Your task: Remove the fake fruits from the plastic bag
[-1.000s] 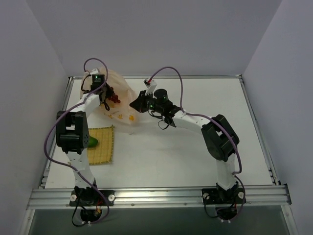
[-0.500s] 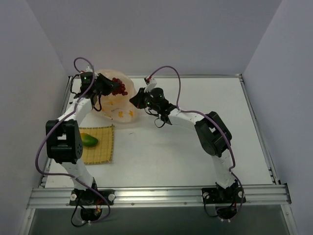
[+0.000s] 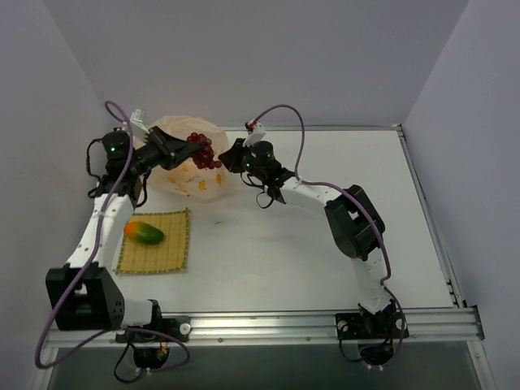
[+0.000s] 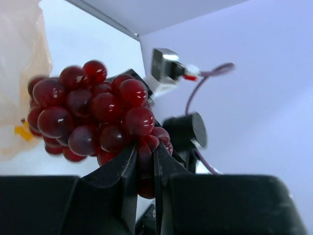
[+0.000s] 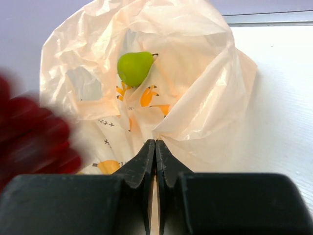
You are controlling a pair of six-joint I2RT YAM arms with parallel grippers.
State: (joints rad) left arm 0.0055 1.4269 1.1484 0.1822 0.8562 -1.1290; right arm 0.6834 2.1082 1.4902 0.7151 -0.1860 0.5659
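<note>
We are holding the grape bunch just above the plastic bag at the counter's far-left corner, with the left jaws nearly closed on its lower grapes and the right jaws clamped on the bag's rim. We are keeping that rim pinned while drawing the bunch well clear. A second ago it was sitting lower, in the bag's mouth.

Mat: we see a yellow woven square lying flat on the left side of the table, near its left edge.
Table: we see a white top, with metal trim along its far and right edges.
Rail: a ribbed aluminium bar runs across the near edge.
Walls: we find plain pale lilac panels at the back, left and right.
</note>
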